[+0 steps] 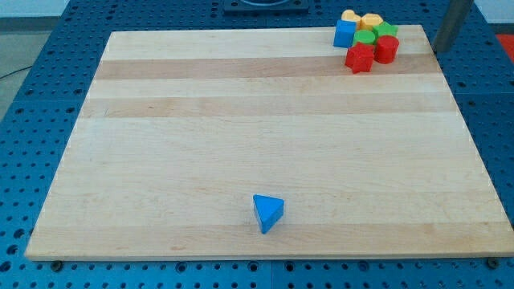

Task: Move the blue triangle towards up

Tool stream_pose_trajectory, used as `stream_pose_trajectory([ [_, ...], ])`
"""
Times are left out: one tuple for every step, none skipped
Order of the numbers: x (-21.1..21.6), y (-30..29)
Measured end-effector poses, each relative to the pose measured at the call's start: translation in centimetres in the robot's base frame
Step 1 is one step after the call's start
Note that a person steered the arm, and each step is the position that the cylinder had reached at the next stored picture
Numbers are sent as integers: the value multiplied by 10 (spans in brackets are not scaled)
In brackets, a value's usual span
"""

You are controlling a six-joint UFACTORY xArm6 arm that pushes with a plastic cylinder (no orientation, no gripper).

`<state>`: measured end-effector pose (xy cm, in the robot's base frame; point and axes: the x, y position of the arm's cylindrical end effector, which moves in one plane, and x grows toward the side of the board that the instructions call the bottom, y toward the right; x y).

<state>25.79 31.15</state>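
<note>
Camera view: a pale wooden board (265, 128) lies on a blue perforated table (32, 48). The blue triangle (267, 212) sits alone near the board's bottom edge, about midway between left and right, one corner pointing to the view's right. A narrow strip of bare wood separates it from the bottom edge. Above it, toward the view's top, the wood runs bare all the way to the top edge; the wood to its left and right is bare as well.

All the other blocks huddle at the board's top right corner, well apart from the triangle. There a blue cube (344, 34) stands at the cluster's left, a yellow block (351, 16) and an orange block (371, 20) lie at the top edge, two green blocks (366, 38) (387, 30) sit in the middle, and a red star-like block (360, 58) and a red cylinder (386, 50) form the lower side. They touch or nearly touch one another.

My rod (453, 24) comes in at the top right, a dark bar leaning past the board's right corner. My tip (440, 51) rests just off the board's right edge, near the red cylinder and far from the blue triangle. It is a bare rod and holds nothing.
</note>
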Motion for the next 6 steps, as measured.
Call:
stream_pose_trajectory([
  [53,0],
  [152,-33],
  [245,-100],
  [316,-169],
  [335,-219],
  [335,-263],
])
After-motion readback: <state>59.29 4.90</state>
